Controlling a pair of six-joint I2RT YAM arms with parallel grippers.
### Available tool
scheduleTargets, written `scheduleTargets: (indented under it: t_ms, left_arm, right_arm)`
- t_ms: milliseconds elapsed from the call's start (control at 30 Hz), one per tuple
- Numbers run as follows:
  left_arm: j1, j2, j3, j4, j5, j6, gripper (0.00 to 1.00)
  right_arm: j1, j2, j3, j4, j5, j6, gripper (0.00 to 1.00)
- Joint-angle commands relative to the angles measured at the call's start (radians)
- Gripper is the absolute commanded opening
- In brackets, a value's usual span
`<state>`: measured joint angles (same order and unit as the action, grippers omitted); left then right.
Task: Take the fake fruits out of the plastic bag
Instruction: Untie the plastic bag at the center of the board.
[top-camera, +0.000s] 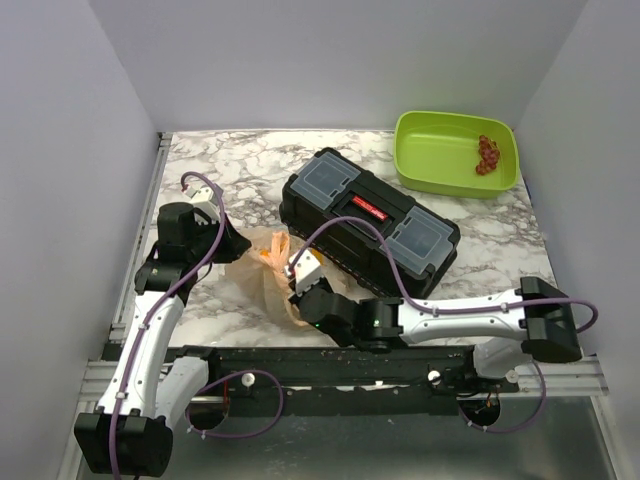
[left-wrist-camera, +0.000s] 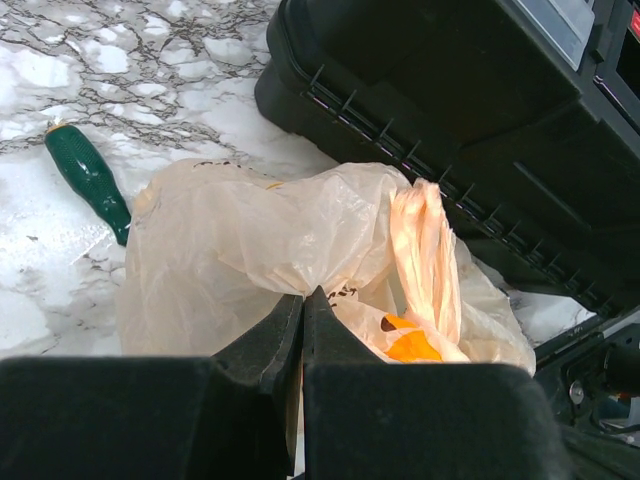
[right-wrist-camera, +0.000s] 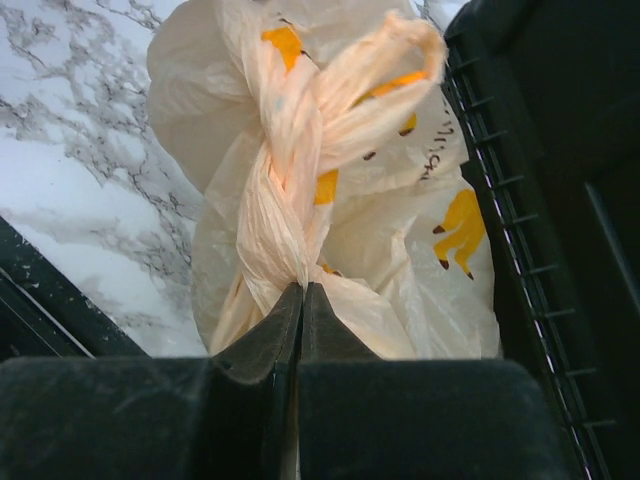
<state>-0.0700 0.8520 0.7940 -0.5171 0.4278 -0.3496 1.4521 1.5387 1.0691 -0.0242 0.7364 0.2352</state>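
The bag (top-camera: 268, 262) lay on the desk (top-camera: 220, 170) beside the toolbox (top-camera: 370, 220), between both arms. The left claw (left-wrist-camera: 303, 310) pinched its left edge; the right claw (right-wrist-camera: 302, 295) gripped its twisted top from the near side. No fruits showed in the bag.

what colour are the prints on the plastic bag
Orange-yellow, on the translucent beige plastic bag; clearest in the right wrist view.

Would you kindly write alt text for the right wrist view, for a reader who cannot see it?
The right fingers pinch shut on the twisted handles of a tan plastic bag with orange prints. It lies on the marble table, beside the black toolbox.
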Motion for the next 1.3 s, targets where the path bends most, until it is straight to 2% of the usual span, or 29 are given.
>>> scheduleTargets:
  t_ms: [0, 500, 733, 833, 1033, 1167, 1267]
  left_arm:
    - [0.016, 0.010, 0.003, 0.014, -0.023, -0.005, 0.00]
    - [0.018, 0.019, -0.001, 0.011, -0.021, -0.002, 0.00]
    - [0.018, 0.016, -0.001, 0.012, -0.019, 0.001, 0.00]
    - [0.018, 0.019, 0.000, 0.012, -0.014, 0.000, 0.00]
    - [0.017, 0.022, 0.000, 0.017, -0.002, -0.002, 0.00]
    - [0.018, 0.014, -0.003, 0.020, 0.011, -0.001, 0.00]
    - [0.018, -0.002, -0.011, 0.019, 0.027, -0.015, 0.00]
  right_arm:
    - [0.008, -0.098, -0.087, -0.009, -0.005, 0.064, 0.01]
    - [0.008, -0.345, -0.286, -0.206, -0.011, 0.250, 0.01]
    - [0.008, -0.396, -0.273, -0.239, -0.062, 0.272, 0.02]
    - [0.008, -0.368, -0.185, -0.238, -0.096, 0.231, 0.13]
    - [0.008, -0.217, -0.022, -0.176, -0.127, 0.105, 0.47]
    - [0.007, -0.059, 0.102, -0.215, -0.054, 0.052, 0.50]
    - [0.008, 0.013, 0.135, -0.239, -0.001, 0.036, 0.50]
